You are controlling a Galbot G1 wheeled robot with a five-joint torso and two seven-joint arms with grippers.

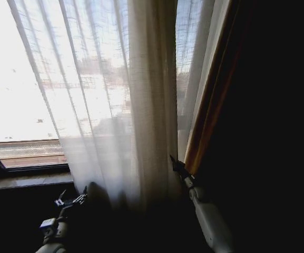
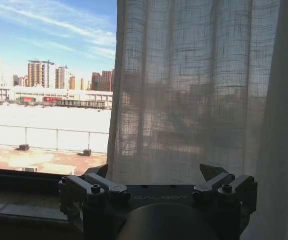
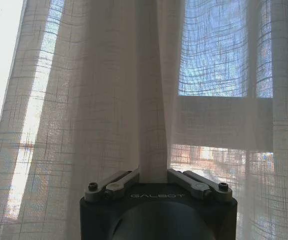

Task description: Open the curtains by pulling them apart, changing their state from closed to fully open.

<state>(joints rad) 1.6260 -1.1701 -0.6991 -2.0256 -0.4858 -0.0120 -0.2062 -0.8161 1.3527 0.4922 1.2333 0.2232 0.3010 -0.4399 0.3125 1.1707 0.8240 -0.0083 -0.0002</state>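
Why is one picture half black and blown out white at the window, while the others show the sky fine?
Head view: backlit, so the bare window glares white, the room and both grippers, left and right, sit in deep shadow. Left wrist view: even exposure, blue sky and buildings clear beside the curtains. Right wrist view: fabric softens the light; bunched folds look darker.
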